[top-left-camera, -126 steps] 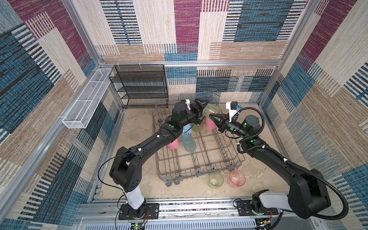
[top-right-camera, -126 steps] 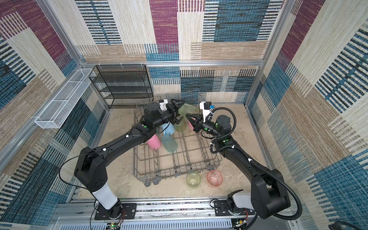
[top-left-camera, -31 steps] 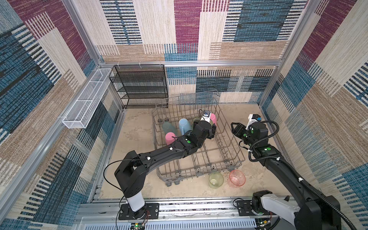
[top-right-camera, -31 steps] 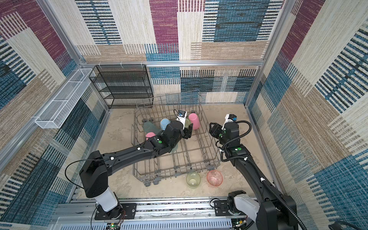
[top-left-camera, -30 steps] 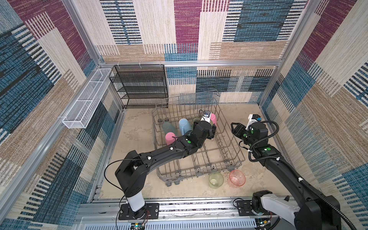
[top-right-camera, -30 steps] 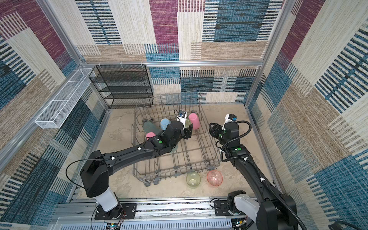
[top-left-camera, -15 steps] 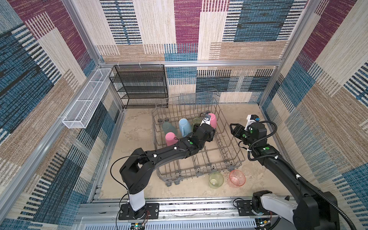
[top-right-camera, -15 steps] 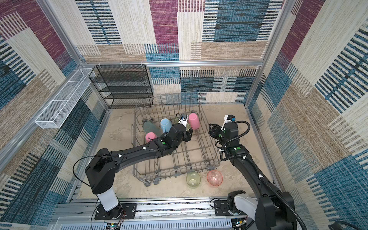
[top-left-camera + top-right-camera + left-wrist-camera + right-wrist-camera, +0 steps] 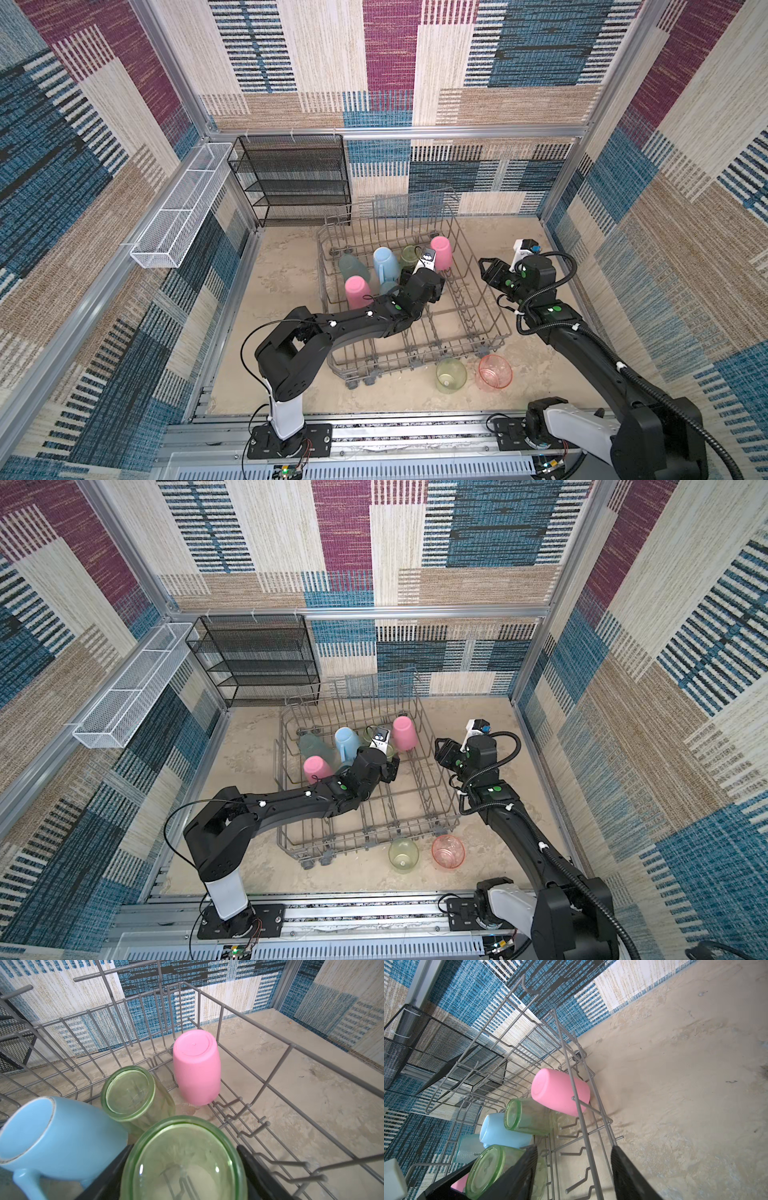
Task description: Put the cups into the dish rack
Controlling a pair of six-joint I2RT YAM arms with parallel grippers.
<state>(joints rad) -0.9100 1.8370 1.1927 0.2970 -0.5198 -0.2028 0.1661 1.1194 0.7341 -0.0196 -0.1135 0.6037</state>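
A sandy beige floor (image 9: pixel 282 270) is enclosed by woven patchwork walls (image 9: pixel 390 62), and the large grey wire dish rack (image 9: pixel 415 355) is set at its middle. Near the rack's centre, the black fingers (image 9: pixel 110 1172) of the left gripper (image 9: pixel 182 1159) are pressed against both sides of a translucent yellow-green plastic tumbler (image 9: pixel 182 1167). It is gripped mouth-down and is now lowered among the tines; four seconds earlier it was carried high over the rack's rear. Just outside the rack's right wall, the right gripper (image 9: pixel 574 1169) is held spread, with nothing between its jaws. The opaque pink plastic tumbler (image 9: pixel 441 252) already stood inverted then in the rack's rear right corner, and the arm has been drawn back. One more cup is thus judged nearly loaded.

Inside the rack are counted:
- two pink cups, with a second pink tumbler (image 9: pixel 357 292) at the left side;
- two yellow-green ones, with a released yellow-green cup (image 9: pixel 133 1093) just behind the held one;
- one light-blue handled mug (image 9: pixel 384 261);
- one translucent teal tumbler (image 9: pixel 353 267) at the rear left, and seemingly a second teal one, partly hidden by the left arm.

In front of the rack two are left on the floor, just beside each other: a yellow-green tumbler (image 9: pixel 451 375) and a translucent pink-orange tumbler (image 9: pixel 494 371).
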